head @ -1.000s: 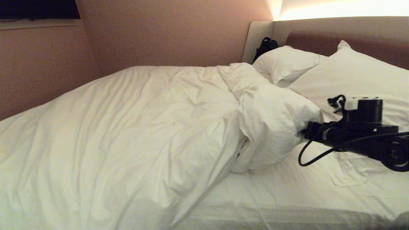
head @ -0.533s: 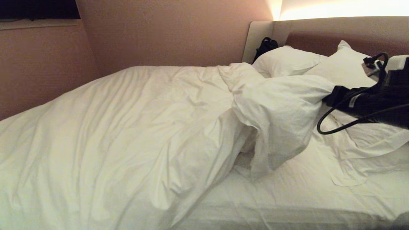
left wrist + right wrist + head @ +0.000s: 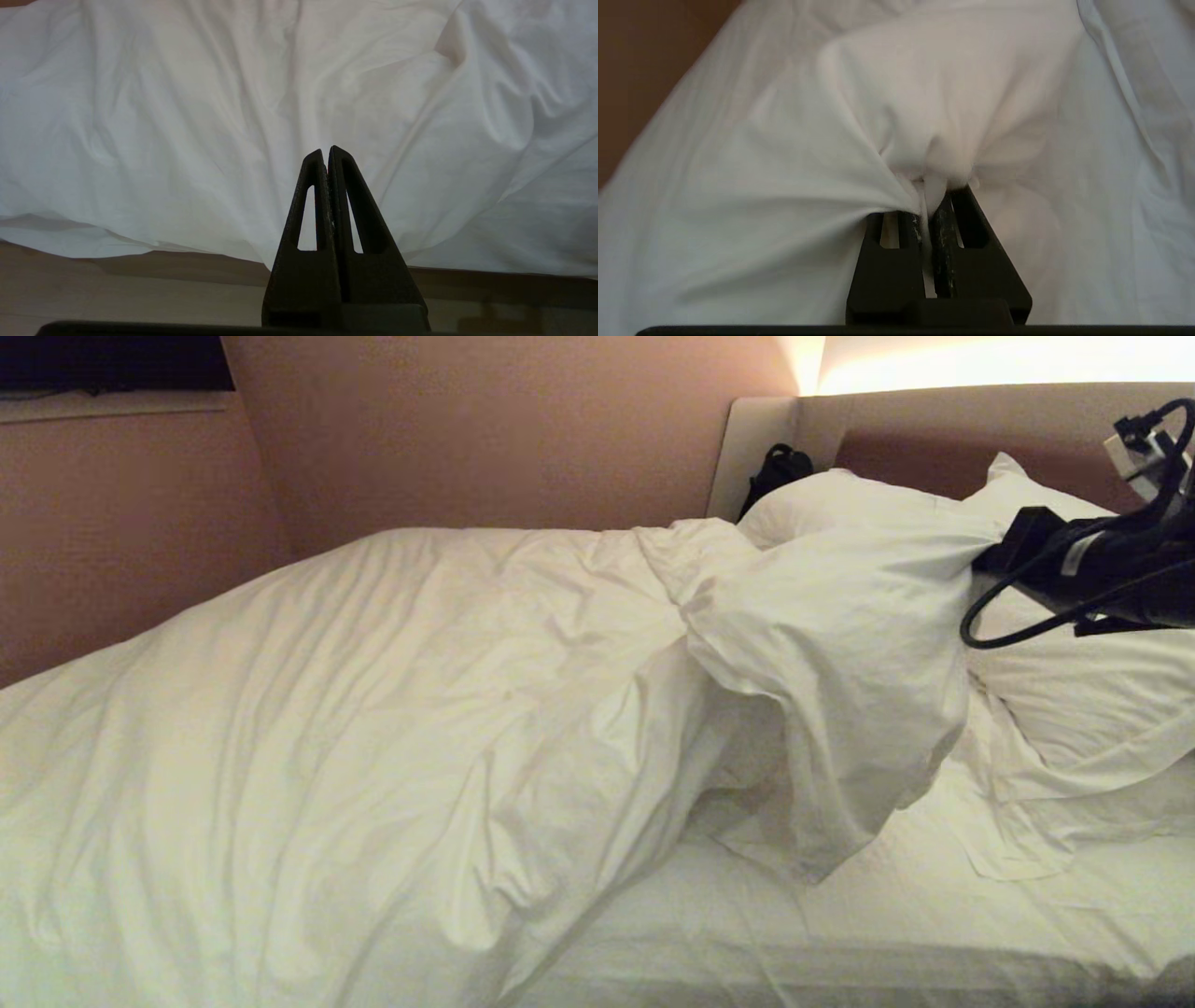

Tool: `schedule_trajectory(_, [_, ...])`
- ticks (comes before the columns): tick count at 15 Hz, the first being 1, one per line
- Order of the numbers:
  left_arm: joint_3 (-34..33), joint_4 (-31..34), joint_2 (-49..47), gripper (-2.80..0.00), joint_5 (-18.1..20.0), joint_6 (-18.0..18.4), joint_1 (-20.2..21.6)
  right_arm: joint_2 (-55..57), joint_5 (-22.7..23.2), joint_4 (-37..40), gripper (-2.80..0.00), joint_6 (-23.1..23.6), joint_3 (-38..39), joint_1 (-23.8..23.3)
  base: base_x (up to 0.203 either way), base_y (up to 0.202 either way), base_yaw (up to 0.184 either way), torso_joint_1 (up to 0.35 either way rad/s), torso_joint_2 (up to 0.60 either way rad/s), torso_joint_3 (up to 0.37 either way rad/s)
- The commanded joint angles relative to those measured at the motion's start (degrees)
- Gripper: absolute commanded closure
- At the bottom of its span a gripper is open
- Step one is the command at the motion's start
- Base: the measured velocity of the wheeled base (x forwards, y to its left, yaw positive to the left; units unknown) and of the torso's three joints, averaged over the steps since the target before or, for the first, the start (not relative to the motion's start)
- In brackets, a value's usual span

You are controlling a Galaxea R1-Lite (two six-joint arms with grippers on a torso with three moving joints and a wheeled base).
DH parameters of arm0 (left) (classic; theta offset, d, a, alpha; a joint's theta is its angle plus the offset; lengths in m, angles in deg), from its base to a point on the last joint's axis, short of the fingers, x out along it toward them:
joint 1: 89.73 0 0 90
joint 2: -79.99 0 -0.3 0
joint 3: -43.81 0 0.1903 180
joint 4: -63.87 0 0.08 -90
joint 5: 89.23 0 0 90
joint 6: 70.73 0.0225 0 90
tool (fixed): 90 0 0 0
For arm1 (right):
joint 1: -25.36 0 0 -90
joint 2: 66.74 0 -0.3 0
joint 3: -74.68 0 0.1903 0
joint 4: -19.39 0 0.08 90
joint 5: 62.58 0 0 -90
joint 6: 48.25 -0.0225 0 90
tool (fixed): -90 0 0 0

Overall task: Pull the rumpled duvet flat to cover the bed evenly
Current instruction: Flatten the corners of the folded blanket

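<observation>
Item: right end effector [image 3: 931, 196]. You are clamping it on a bunched fold of the duvet [image 3: 373, 709], lifted near the headboard [image 3: 934, 439], above the pillows [image 3: 1074, 700].

Item: duvet. Most of it is lying heaped away from the right end effector, across the far half of the bed [image 3: 840, 943]; a loose flap is hanging from the grip, and below it the fitted sheet [image 3: 887, 915] is showing bare.

Item: left end effector [image 3: 327, 156]. You are holding it clenched on nothing, off the mattress edge, with duvet cloth ahead of its tips.

Handling note: the pinch looks thin, so you are likely best served by drawing steadily toward the uncovered near side, keeping the cloth high enough to clear the pillows. Jerking risks slipping the fold out or dragging a pillow along.
</observation>
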Motion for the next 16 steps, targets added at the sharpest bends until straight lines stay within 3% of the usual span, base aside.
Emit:
schedule_trajectory(1, [0.0, 0.0, 0.0, 0.00, 0.0, 0.0, 0.0, -0.7, 0.3, 4.8, 0.00, -0.9, -3.6, 0.0, 0.000, 0.000, 0.000, 0.000, 0.00, 0.000])
schedule_trajectory(6, [-0.1, 0.0, 0.0, 0.00, 0.0, 0.1, 0.0, -2.9, 1.4, 13.6, 0.00, -2.3, -13.7, 0.0, 0.000, 0.000, 0.000, 0.000, 0.00, 0.000])
schedule_trajectory(16, [0.0, 0.0, 0.0, 0.00, 0.0, 0.0, 0.0, -4.6, 1.8, 18.6, 0.00, -2.3, -16.6, 0.1, 0.000, 0.000, 0.000, 0.000, 0.00, 0.000])
